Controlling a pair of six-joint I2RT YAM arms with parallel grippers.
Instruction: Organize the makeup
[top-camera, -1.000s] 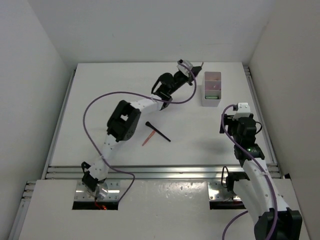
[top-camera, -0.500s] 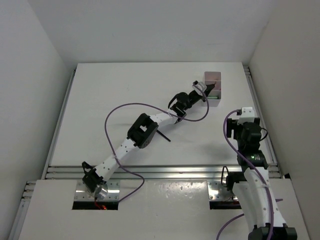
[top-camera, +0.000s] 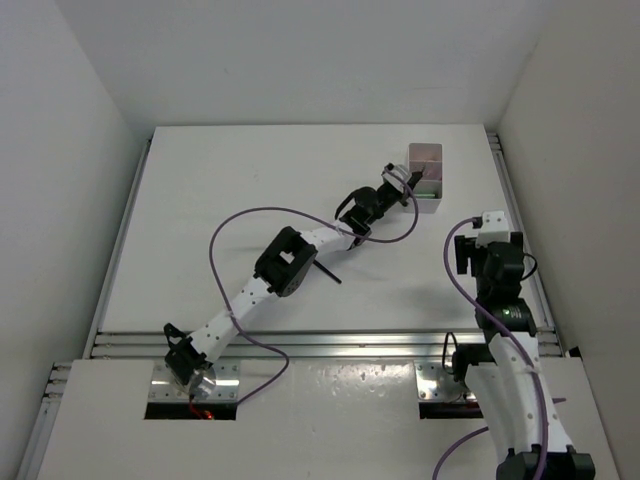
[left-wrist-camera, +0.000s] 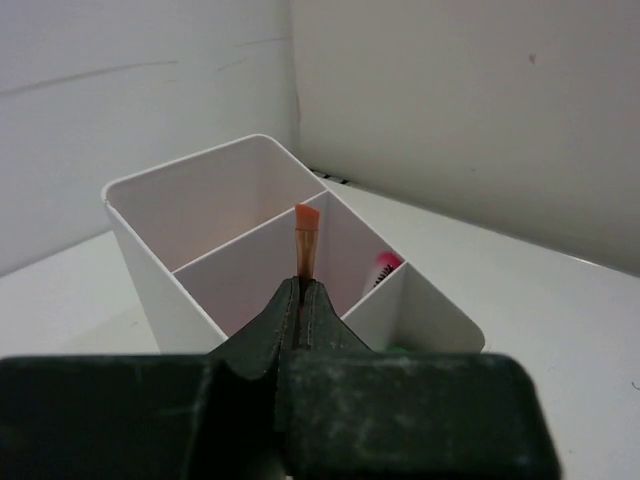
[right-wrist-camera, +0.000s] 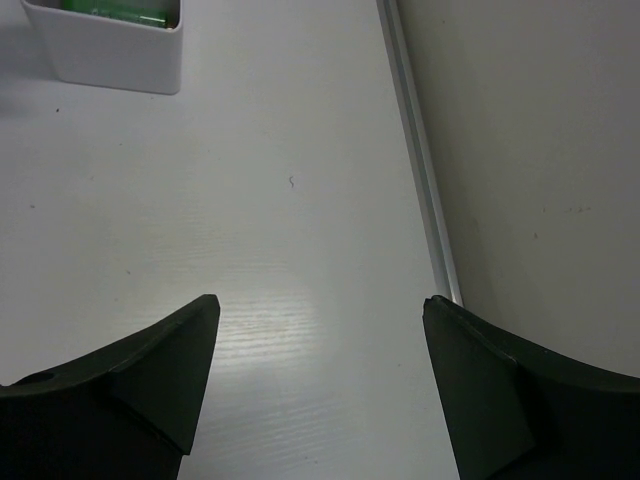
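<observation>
Fingers (left-wrist-camera: 283, 318) of the left gripper (left-wrist-camera: 301, 300) are pressed together on a thin makeup brush (left-wrist-camera: 306, 238). It is pinched near its lower part, so a short length stands upright above the tips at the centre of the wrist frame.

Just beyond the brush is the white compartment box (left-wrist-camera: 160, 290), with three bays running from upper left to lower right. The brush's tip lines up with the middle bay, but from this angle I cannot tell whether it is over the rim or short of it. The upper-left bay looks empty. In the middle bay a pink-capped tube (left-wrist-camera: 383, 268) shows against the divider.

I judge the step to be delivery: the brush is carried and about to be dropped into a bay. The next move calls for bringing the brush clear over the near wall, centring it between the dividers, and only then parting the fingers. Released early, it could catch on the rim and tip out.

In the overhead view a black brush (top-camera: 328, 274) lies on the table (top-camera: 230, 180) at mid-frame, partly under the left arm and not yet sorted.

At the lower right the right gripper (right-wrist-camera: 320, 390) has its fingers wide apart over bare tabletop, holding nothing. Two green tubes (right-wrist-camera: 120, 10) show in the box at the upper left of its frame.
</observation>
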